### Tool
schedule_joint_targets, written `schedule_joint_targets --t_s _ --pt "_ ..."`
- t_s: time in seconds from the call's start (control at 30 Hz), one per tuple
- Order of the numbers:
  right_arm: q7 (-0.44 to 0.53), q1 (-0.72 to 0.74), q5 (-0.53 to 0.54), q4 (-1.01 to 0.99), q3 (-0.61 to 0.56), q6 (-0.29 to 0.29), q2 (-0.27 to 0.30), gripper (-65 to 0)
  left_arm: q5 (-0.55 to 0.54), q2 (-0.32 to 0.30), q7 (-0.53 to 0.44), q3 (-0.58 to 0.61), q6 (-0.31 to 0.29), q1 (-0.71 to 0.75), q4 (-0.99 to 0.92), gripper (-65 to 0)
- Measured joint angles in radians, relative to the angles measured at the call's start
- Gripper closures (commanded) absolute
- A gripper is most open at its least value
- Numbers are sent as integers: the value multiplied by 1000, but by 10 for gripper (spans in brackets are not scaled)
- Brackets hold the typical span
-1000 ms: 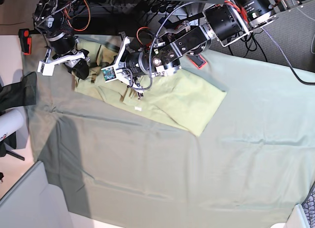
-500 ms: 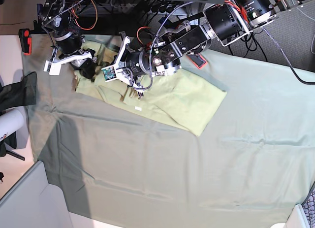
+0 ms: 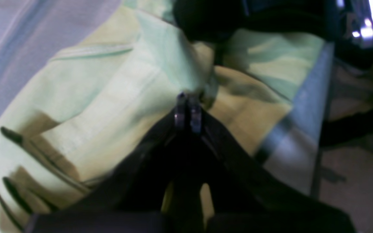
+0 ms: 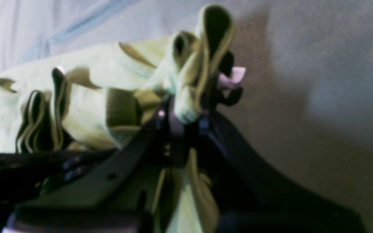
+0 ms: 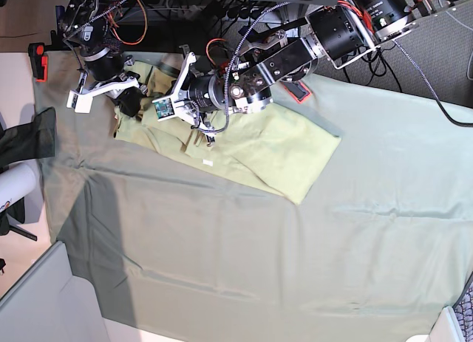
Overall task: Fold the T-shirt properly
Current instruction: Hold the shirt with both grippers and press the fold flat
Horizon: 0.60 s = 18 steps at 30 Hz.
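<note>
Since a second ago, the right end effector has closed onto a bunched fold of the T-shirt, which lies at the grey-green cloth's far edge. Just beside that fold, the left end effector presses fully closed against the shirt.

Base view: bright, even, sharp; dark shadow band on grey-green sheet at lower left.
Left wrist: dim, blurred, bluish cast; glare upper right.
Right wrist: soft focus, foreground dark.
</note>
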Motion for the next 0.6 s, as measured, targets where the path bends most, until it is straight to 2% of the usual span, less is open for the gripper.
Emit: schedule_joint_targets --t_s 0.17,0.43,0.6 --pt "0 0 -13 0 0 0 0 0 -6 -6 48 4 -51 5 99 0" --pt "0 0 -26 0 0 0 8 0 -6 -5 103 2 -51 2 178 0" --pt "-3 0 -69 0 -2 0 46 0 -7 -5 132 0 -51 -27 223 0"
